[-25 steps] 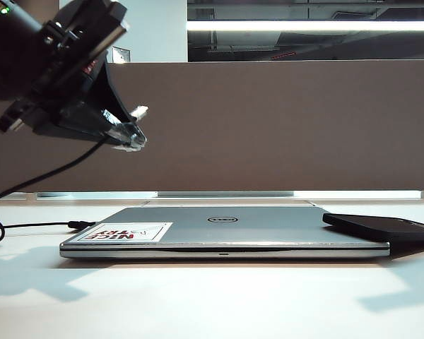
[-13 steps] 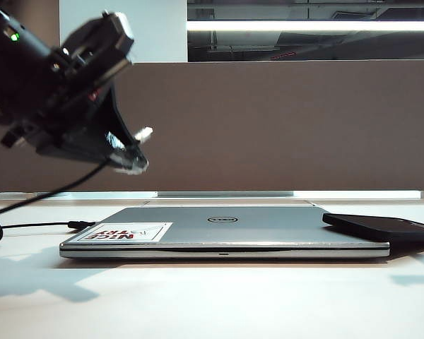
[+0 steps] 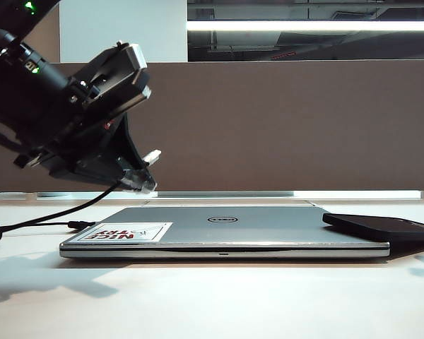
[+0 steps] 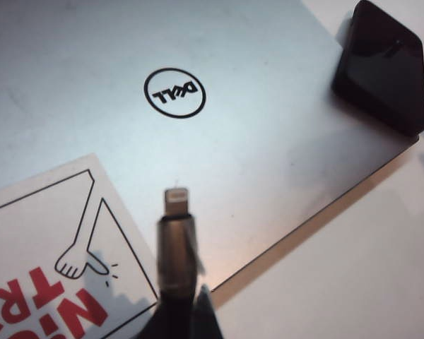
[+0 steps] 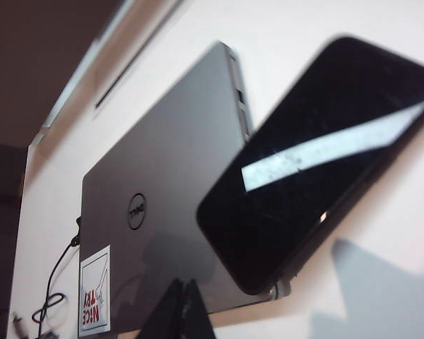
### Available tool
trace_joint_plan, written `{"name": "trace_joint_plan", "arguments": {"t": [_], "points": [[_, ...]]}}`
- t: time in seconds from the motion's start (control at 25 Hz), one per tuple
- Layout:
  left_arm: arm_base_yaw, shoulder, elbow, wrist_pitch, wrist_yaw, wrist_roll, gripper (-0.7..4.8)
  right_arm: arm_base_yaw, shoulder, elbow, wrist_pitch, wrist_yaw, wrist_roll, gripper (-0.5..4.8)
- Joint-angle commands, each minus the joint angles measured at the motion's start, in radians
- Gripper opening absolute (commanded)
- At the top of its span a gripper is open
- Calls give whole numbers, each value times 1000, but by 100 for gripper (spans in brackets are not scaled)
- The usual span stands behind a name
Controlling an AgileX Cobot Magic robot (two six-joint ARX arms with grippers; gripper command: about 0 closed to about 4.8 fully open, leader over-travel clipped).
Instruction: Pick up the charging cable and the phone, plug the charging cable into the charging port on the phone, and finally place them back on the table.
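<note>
Two tools: we see both closed, the left one at work, the right one off the exterior view.
Table (image 3: 212,304): we find the white top nearest the exterior camera, bearing all the rest.
Laptop (image 3: 226,229): we see a shut silver Dell lying flat on the table, a sticker (image 3: 124,232) on its near left corner.
Phone (image 3: 381,227): we see it black and flat, resting partly on the laptop's right side and jutting past its edge.
Left tool (image 3: 143,169): we see it hanging over the laptop's left part, clear of the lid, jaws clamped on the charging cable (image 4: 175,240), whose silver plug sticks out in front.
Cable run: we follow the black cord (image 3: 49,219) sagging from the tool to the table at far left.
Right tool (image 5: 182,311): we see its closed tips, empty, above the phone (image 5: 311,162), clear of it.
Charging port: we cannot make it out.
Divider (image 3: 283,127): we see a brown panel behind the table.
</note>
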Motion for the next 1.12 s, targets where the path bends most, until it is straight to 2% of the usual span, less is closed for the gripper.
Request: {"name": "trace_joint_plan", "arguments": {"t": [0.04,0.08,0.12,0.16,0.32,0.4,1.12], "points": [[0,-2,0,18,3,5,-6,1,52,-3,16,-12,22,90],[0,-2,0,19,3,5,-6,1,91,-3,23,-16,21,250],[0,-2,0,19,3,5,-6,1,115,-3,31,-19,21,318],[0,-2,0,19,3,5,-6,1,135,-3,42,-21,21,339],[0,-2,0,21,3,5,-6,1,224,-3,127,-50,21,342],[0,-2,0,23,3,5,-6,1,281,-2,185,-61,22,375],[0,-3,1,23,3,5,-6,-24,513,0,348,-56,36,372]]}}
